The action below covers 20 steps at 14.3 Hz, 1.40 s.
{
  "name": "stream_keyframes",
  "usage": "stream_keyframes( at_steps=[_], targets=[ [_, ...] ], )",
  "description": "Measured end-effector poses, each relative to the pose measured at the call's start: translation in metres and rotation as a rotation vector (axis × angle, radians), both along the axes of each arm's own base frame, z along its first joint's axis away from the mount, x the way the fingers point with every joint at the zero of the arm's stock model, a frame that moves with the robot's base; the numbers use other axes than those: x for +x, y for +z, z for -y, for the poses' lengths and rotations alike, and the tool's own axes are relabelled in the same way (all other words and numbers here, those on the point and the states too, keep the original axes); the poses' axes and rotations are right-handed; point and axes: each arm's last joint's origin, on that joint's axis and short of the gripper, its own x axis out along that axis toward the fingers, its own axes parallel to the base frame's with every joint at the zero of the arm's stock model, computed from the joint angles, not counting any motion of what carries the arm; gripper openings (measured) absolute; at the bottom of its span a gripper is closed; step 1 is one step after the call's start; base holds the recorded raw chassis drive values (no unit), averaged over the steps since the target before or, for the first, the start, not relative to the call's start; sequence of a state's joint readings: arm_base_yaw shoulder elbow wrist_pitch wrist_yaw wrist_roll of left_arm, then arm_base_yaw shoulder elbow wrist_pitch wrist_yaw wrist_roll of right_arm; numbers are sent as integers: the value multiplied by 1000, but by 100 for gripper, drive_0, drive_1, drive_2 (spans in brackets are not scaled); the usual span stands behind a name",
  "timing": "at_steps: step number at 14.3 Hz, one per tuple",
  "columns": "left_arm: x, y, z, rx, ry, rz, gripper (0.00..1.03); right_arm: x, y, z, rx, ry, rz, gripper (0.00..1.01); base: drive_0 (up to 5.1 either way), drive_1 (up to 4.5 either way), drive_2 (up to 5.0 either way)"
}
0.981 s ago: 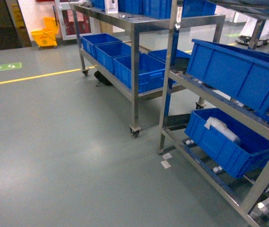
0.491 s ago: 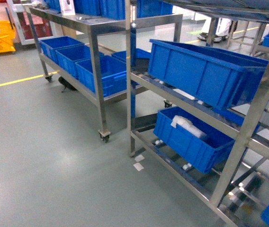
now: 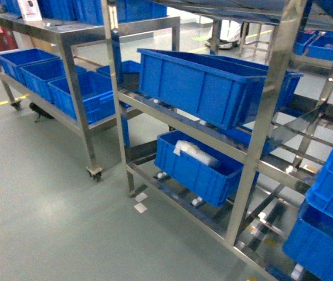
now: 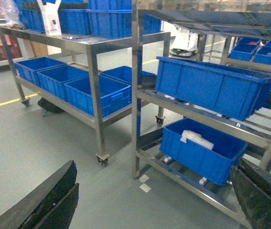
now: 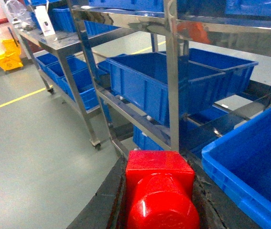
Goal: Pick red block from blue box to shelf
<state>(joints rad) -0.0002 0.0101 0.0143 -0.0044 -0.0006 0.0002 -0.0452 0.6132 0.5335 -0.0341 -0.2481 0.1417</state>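
The right gripper (image 5: 159, 200) pinches the red block (image 5: 159, 191) between its fingers, in front of the shelf (image 3: 266, 111) (bright blue crates (image 3: 207, 85) on its tiers). The left gripper (image 4: 145, 210) is spread, holding nothing.

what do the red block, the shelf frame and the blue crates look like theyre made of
Red block, held between the right gripper's jaws: glossy moulded plastic, going by the bright highlight on its rounded stud. Shelf: apparently stainless steel, with mirror-like reflective uprights. Blue crates: probably rigid plastic, an even, duller blue with moulded rims.
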Motion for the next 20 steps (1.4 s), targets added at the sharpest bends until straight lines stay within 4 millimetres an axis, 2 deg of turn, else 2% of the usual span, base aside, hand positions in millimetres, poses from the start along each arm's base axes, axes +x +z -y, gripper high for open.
stream_keyframes(
  at_steps=[20],
  targets=[
    [0, 0, 0, 0, 0, 0, 98, 0, 0, 0, 0, 0, 0, 27, -157, -157, -157]
  ],
)
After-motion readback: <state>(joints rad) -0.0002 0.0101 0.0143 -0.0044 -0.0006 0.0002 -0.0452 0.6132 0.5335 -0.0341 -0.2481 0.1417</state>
